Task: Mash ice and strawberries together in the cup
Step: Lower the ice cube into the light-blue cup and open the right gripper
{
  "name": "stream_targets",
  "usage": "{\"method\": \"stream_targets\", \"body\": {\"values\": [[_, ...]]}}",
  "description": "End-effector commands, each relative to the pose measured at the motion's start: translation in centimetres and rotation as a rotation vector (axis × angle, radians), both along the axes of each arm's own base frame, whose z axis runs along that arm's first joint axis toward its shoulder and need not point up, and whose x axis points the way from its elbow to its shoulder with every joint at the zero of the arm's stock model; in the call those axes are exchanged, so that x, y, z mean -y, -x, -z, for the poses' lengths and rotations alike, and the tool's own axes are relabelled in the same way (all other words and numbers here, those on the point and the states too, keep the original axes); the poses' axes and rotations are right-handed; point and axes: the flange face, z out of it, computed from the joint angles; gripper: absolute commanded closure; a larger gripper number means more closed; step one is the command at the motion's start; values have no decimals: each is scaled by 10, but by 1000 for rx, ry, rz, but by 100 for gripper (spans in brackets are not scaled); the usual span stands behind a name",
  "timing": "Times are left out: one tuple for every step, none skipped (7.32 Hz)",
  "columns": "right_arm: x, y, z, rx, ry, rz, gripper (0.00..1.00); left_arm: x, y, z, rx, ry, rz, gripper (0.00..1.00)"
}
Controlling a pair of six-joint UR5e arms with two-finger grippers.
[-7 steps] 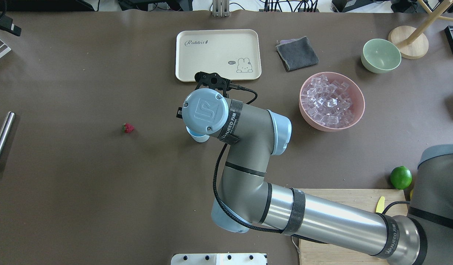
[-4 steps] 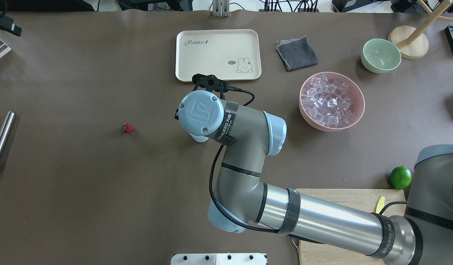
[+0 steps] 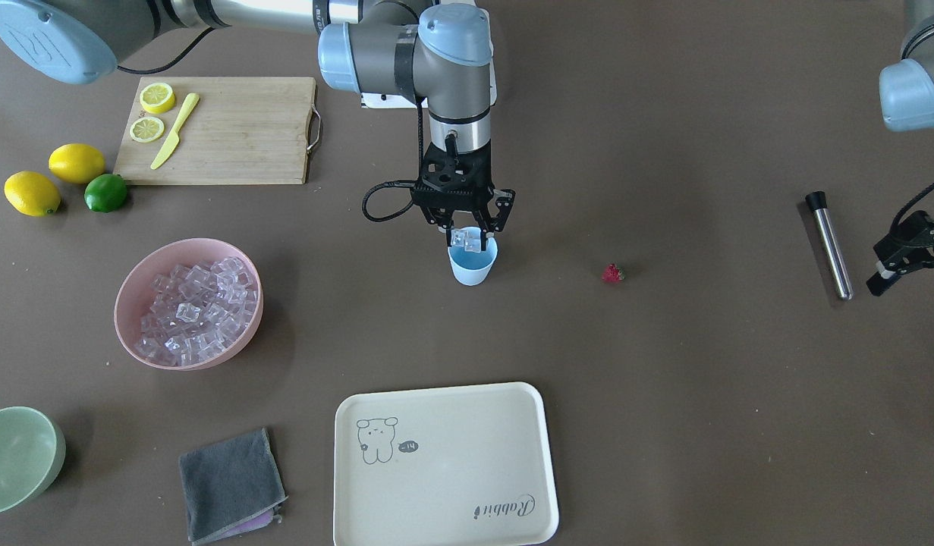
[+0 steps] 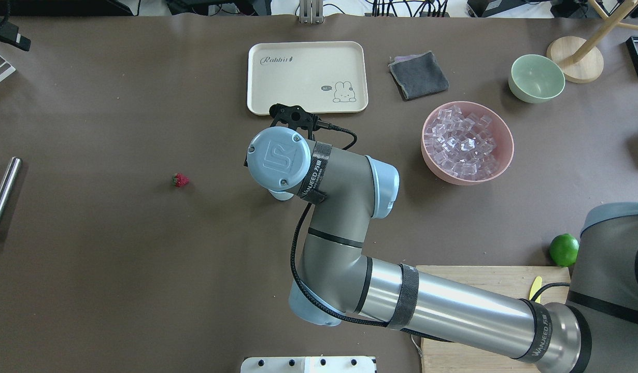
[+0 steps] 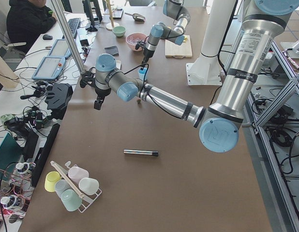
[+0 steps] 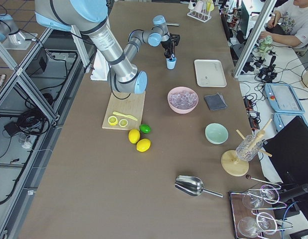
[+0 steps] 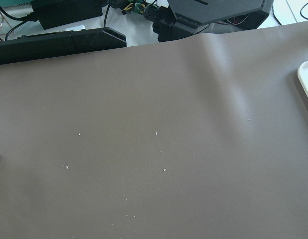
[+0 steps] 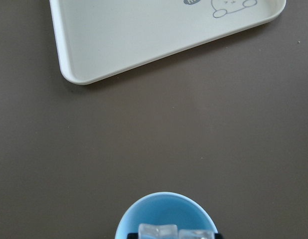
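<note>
The light-blue cup (image 3: 473, 267) stands mid-table, mostly hidden under the right wrist in the overhead view (image 4: 281, 195). My right gripper (image 3: 469, 243) hangs just over its rim, shut on a couple of clear ice cubes (image 3: 467, 238); the right wrist view has them at its bottom edge (image 8: 156, 231) above the cup (image 8: 166, 211). More ice (image 3: 197, 311) fills the pink bowl (image 3: 125, 292). The strawberry (image 3: 612, 273) lies alone on the table, well toward the robot's left. My left gripper (image 3: 914, 292) hovers open near a metal rod (image 3: 829, 243), holding nothing.
A cream tray (image 3: 444, 470) lies across the table from the cup. A grey cloth (image 3: 227, 485) and pale green bowl (image 3: 15, 455) sit beyond the pink bowl. A cutting board (image 3: 231, 129) with lemon slices and knife, two lemons and a lime (image 3: 105, 192) are near the robot's right.
The right arm has drifted slightly toward the robot's left and away from its base, carrying the ice over the cup. Strawberry, bowl and rod have not moved.
</note>
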Motion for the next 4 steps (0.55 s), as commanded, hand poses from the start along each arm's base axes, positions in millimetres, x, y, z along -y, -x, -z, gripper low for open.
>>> {"method": "stream_targets", "body": {"values": [[0, 0, -1, 6, 16, -20, 4, -1, 0, 2, -2, -5, -1, 2], [1, 0, -1, 6, 16, -21, 2, -1, 0, 1, -2, -2, -1, 2], [3, -6, 3, 14, 8, -22, 2, -1, 0, 1, -2, -3, -1, 2], [11, -25, 14, 37, 8, -32, 2, -1, -1, 1, -2, -3, -3, 2]]}}
